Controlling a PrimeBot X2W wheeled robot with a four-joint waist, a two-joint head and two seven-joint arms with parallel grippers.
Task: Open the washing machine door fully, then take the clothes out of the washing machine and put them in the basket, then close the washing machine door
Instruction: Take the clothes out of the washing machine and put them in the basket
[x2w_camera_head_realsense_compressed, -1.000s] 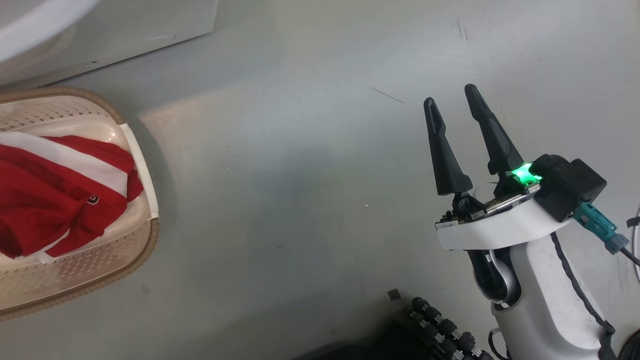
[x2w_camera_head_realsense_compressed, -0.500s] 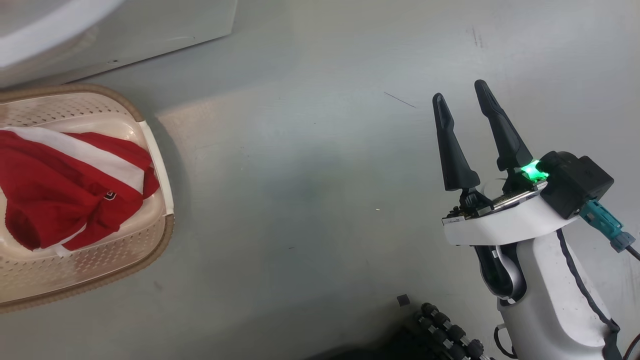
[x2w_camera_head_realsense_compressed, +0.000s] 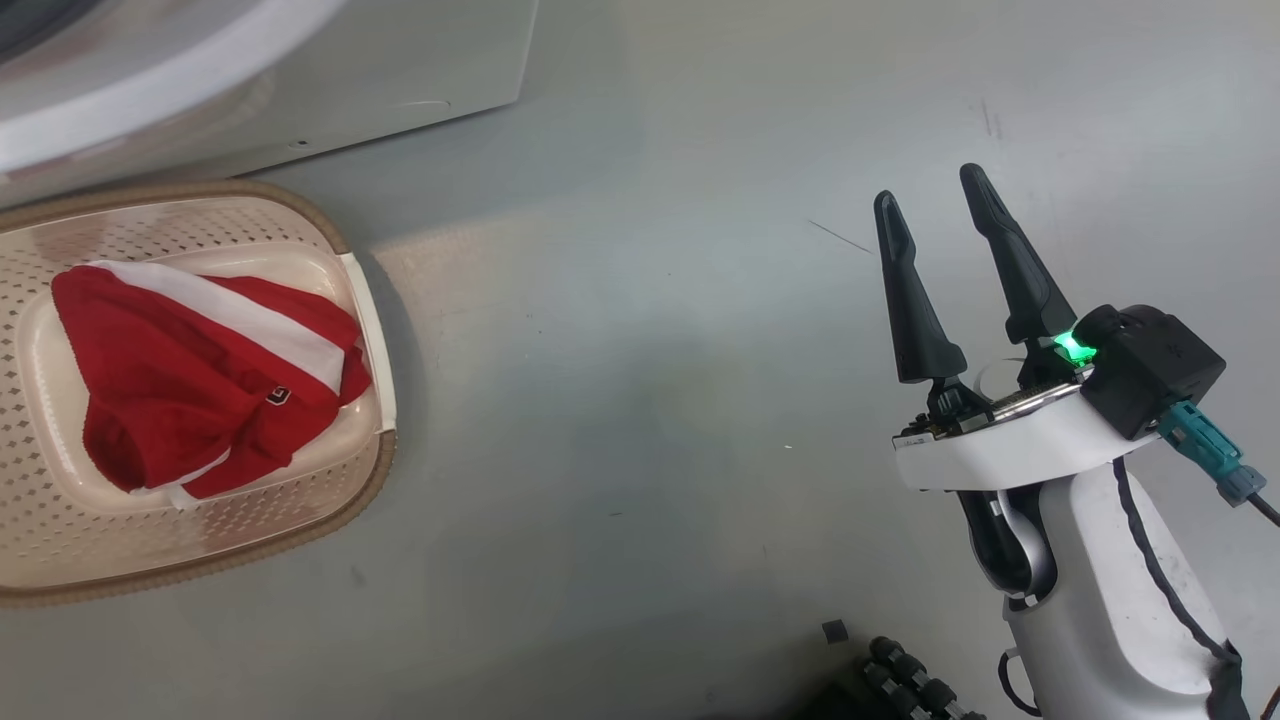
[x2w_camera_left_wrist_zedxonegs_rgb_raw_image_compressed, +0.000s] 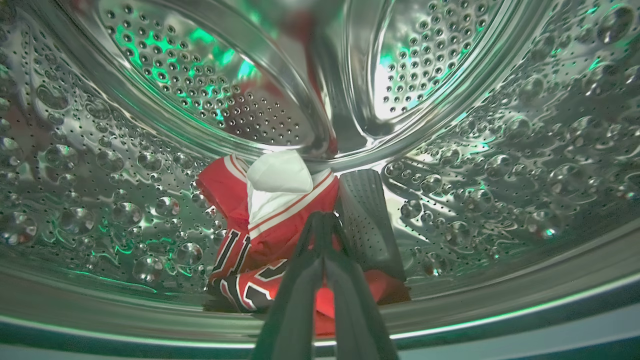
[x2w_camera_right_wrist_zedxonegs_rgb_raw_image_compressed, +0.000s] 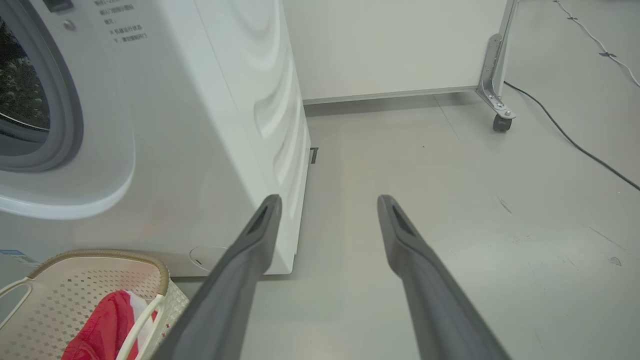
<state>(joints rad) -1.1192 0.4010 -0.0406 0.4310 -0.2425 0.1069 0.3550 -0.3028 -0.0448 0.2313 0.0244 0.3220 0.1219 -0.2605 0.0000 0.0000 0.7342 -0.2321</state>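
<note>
So the left gripper (x2w_camera_left_wrist_zedxonegs_rgb_raw_image_compressed: 324, 220) is clenched inside the washing machine (x2w_camera_left_wrist_zedxonegs_rgb_raw_image_compressed: 125, 150), tips at the numbered jersey (x2w_camera_left_wrist_zedxonegs_rgb_raw_image_compressed: 265, 210), can't tell if cloth's caught. The right gripper (x2w_camera_head_realsense_compressed: 928, 190) sits released, off right. A weak pinch could drop it short of the basket (x2w_camera_head_realsense_compressed: 372, 470).

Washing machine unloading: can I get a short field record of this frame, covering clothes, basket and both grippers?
basket: on the floor before the washing machine, holds a red garment with a white stripe
drum: numbered jersey lies inside
left gripper: inside the drum, fingers shut at the jersey; grip unclear
right gripper: fingers open, empty, above the floor
</note>
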